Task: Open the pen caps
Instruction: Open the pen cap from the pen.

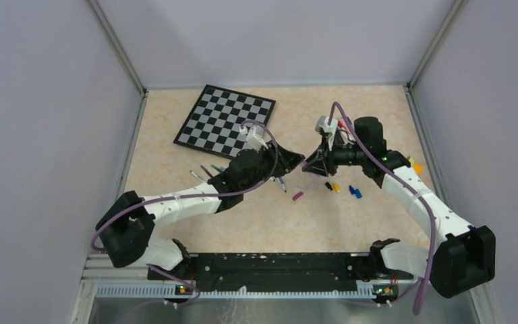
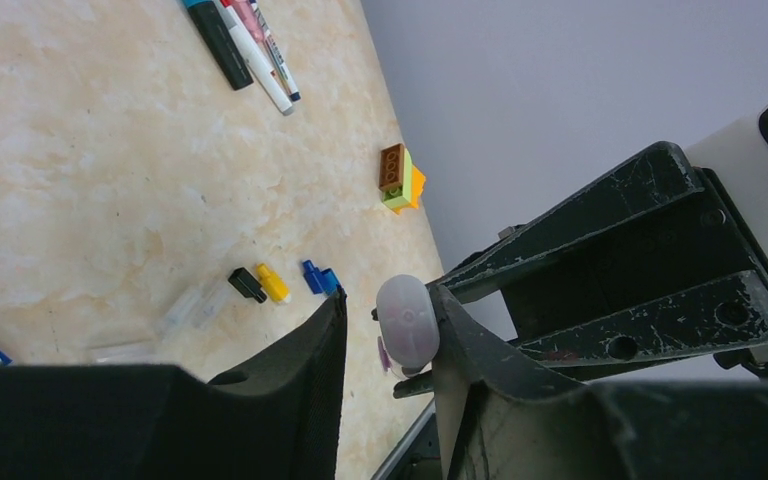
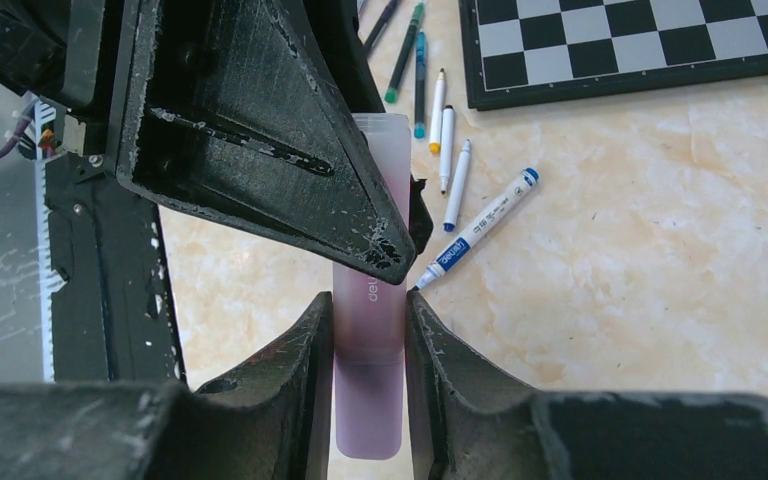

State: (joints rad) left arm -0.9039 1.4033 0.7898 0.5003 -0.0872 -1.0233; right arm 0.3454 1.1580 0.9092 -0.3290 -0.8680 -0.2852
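We saw the two arm bases side by side at the near edge of a pale marbled worktop (image 1: 351, 121), with both arms reaching inward to meet over its middle.

Nearest on the worktop lay loose caps. A pink cap (image 1: 297, 196) sat alone. To its right a black cap (image 2: 246, 284) lay just beside a yellow cap (image 2: 273, 283), with blue caps (image 2: 320, 279) close by.

A little farther, under and beside the left arm, a blue-and-white marker (image 3: 480, 230) lay at a slant. It was near a loose scatter of white pens (image 3: 457, 185) and green pens (image 3: 405, 55).

Above these, the right claw (image 3: 368, 300) was pinching a translucent pink pen (image 3: 368, 350) across its barrel. Both fingers were pressed flat against it, and it was held clear of the worktop.

The left claw (image 2: 390, 295) was set around the pen's pale rounded end (image 2: 407, 322). One finger touched that end while the other stood a little apart from it, so we judged this claw partly spread and not clamped. We could not tell whether that end was a cap.

Level with the claws, by the right wall, sat a small block (image 2: 398, 178) of brown, green and orange bricks.

Farthest back, on the left, a black-and-white chessboard (image 1: 226, 121) lay flat, turned at an angle to the walls.
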